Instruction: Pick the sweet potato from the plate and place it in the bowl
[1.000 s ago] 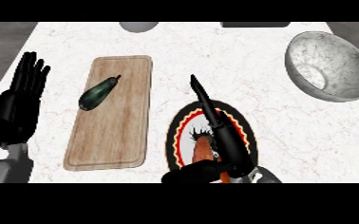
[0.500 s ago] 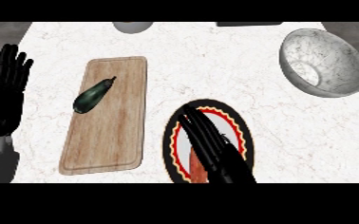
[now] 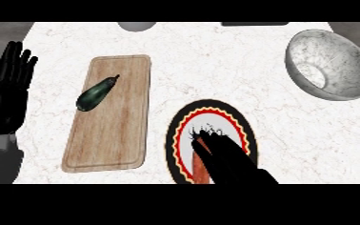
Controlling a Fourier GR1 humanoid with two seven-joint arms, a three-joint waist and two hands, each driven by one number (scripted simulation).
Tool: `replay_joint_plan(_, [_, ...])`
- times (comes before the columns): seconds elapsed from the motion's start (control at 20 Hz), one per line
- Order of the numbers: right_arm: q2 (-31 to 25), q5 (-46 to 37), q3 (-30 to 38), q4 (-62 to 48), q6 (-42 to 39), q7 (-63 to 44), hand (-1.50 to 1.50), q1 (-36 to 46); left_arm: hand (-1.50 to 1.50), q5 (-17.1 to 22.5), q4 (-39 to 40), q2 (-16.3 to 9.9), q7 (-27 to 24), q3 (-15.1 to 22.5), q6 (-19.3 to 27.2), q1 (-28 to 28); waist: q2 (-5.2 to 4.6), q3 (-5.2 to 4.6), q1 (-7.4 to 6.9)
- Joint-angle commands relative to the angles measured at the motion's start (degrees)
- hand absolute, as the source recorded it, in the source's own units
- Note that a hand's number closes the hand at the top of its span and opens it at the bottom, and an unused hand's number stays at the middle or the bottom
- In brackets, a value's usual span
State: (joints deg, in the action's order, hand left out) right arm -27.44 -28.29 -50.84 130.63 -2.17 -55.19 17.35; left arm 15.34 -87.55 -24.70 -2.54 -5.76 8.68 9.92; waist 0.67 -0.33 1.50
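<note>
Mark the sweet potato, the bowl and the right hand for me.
sweet potato (image 3: 200,164): head view, orange strip showing left of the hand.
bowl (image 3: 320,52): head view, inner wall.
right hand (image 3: 228,155): head view, back of the hand over the plate.

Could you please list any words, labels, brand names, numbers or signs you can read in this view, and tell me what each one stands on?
None: no readable text shows anywhere in the head view.
The plate carries only a red and yellow zigzag border, no letters.
The cutting board, the bowl, the dark green vegetable and the counter are unmarked.
The dark object at the top edge is cut off and shows no marking.
</note>
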Motion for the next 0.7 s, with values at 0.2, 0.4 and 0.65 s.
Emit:
replay_joint_plan(0.2, [-1.1, 13.3, 1.9, 9.2, -16.7, -20.0, -1.5, 4.1, 0.0, -0.5, 1.8, 0.2, 0.2, -0.2, -0.3, 3.4, -0.52, 0.15, -1.12])
replay_joint_plan(0.4, [-2.7, 16.6, 4.5, 10.1, -17.4, -21.5, -1.5, 4.9, 0.0, -1.1, 2.2, 2.6, -2.7, 0.8, -1.4, 0.1, -0.49, 0.19, -1.22])
replay_joint_plan(0.65, [2.1, 18.0, 5.6, 3.7, -17.0, -21.9, -1.5, 8.2, 0.0, 0.1, 2.3, 0.4, -1.6, -1.5, -3.7, 0.7, -0.55, 0.21, -1.7])
